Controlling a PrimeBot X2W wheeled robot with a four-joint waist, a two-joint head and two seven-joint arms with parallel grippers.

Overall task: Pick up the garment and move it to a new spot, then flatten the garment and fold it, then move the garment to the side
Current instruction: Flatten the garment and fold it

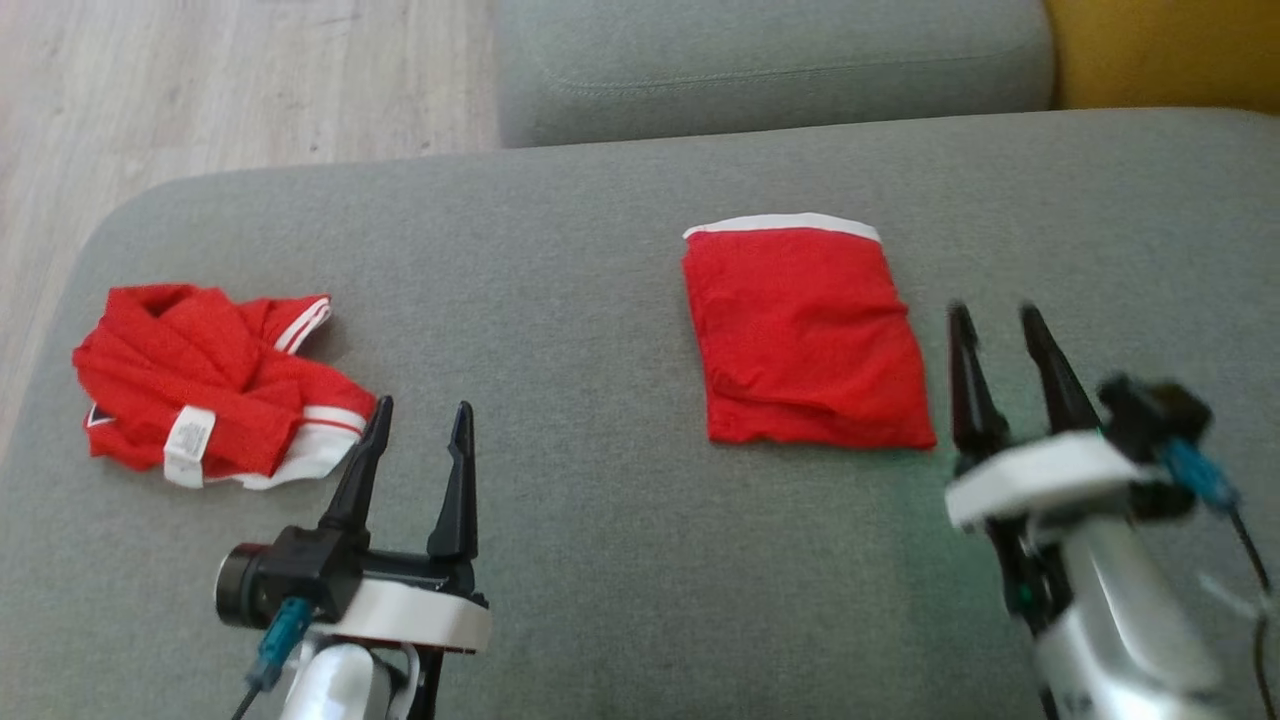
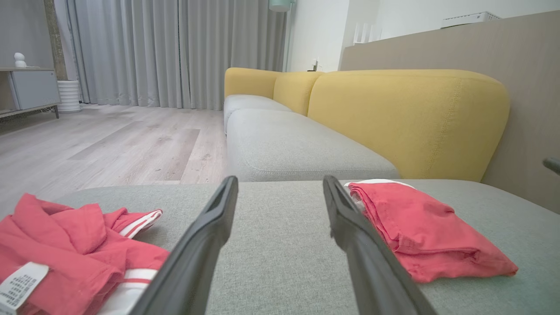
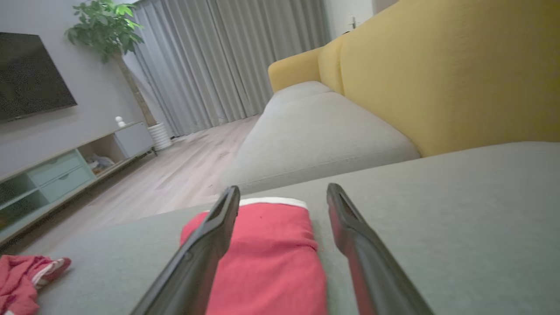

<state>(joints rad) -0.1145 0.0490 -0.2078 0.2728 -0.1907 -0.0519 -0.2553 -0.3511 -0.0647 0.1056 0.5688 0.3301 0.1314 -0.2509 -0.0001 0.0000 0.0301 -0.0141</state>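
1. The folded garment [image 1: 805,335] lies flat on the grey seat cushion [image 1: 560,300], a little right of the middle. It is a tidy red rectangle with its white band along the far edge. From how it lies, I'd say the folding is done and only the move to the side may be left.
2. A second, crumpled red garment [image 1: 215,385] with white stripes and a care label [image 1: 188,445] sits in a heap at the left end, well apart from the folded one. My guess is it is simply waiting there.
3. The right gripper [image 1: 993,312] has its fingers spread with nothing between them. It hovers just right of the folded garment's near right corner. In the right wrist view the cloth lies ahead, mostly within the gap.
4. The left gripper [image 1: 420,408] is likewise parted and empty on the near side, between the two garments. Its tips are just beside the heap's near right edge.
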